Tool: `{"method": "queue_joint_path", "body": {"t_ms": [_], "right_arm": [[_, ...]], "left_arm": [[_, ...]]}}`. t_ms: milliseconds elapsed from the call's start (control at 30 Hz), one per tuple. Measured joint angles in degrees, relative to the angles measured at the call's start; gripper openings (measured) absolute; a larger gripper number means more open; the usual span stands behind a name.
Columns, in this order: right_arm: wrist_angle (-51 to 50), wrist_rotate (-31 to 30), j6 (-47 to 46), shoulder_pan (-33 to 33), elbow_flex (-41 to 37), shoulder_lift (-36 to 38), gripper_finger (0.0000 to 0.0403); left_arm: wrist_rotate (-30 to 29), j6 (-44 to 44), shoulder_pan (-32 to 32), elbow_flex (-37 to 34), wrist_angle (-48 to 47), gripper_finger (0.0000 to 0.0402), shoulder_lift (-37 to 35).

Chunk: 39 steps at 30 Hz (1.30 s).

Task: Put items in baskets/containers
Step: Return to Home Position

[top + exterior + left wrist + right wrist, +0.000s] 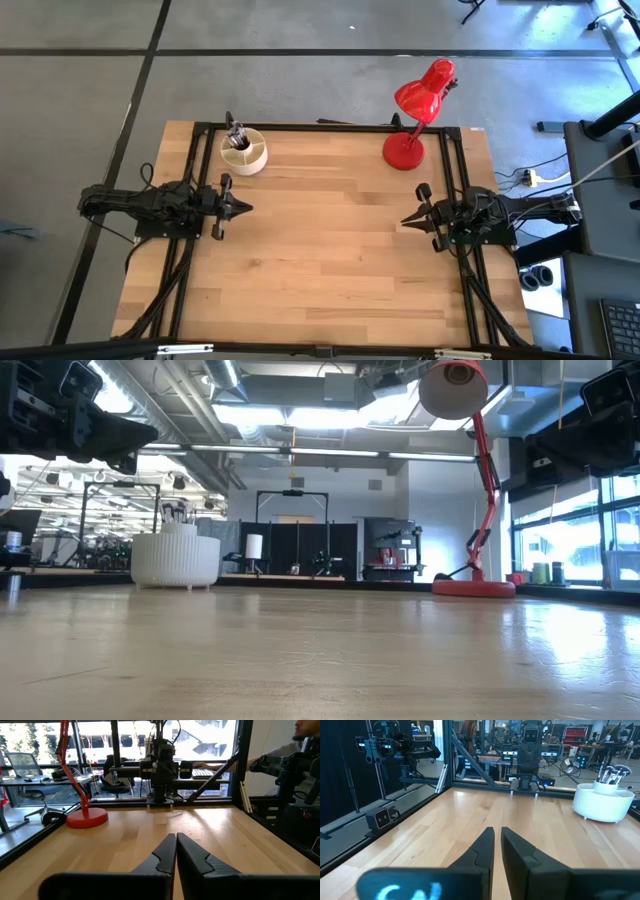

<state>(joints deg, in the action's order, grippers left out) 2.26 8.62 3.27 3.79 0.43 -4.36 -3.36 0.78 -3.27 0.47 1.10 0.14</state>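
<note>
**Looks like it's wrap-up time: both arms parked, brushes all in the cup**

The step in hand is judged to be the return to rest, not another pick. The left pincer (245,208) is held well above its own side of the pale wooden plank surface (330,260). Its two fingers are pressed together with nothing between them. The right pincer (405,221) is mirrored on the opposite side and pointed back at the left one. It's closed to a sliver and empty too.

The small round cream-white ribbed organiser cup (244,152) is found near the left pincer, a bit beyond it and off to one side, towards the back edge. From the right pincer it is well apart, diagonally across the surface. The thin dark-handled makeup brushes (236,135) are seen standing upright inside it, bristle tips up. No loose brush can be spotted anywhere on the wood, so the job is reckoned pretty much done.

Not much is called for next: the arms just need to be tucked in and kept closed.

The red desk lamp with the round base (404,150) is placed beyond the right pincer, by the back edge. Nothing is stood between the two pincers. A person (272,764) can be made out at a desk past the frame, well off the surface.
</note>
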Motion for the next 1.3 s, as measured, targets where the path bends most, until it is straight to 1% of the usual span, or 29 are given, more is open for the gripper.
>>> {"method": "queue_joint_path", "body": {"t_ms": [1300], "right_arm": [[0.02,0.00,0.00,0.02,0.00,0.00,0.0036]], "left_arm": [[0.00,0.00,0.00,0.00,0.00,0.0010,0.00]]}}
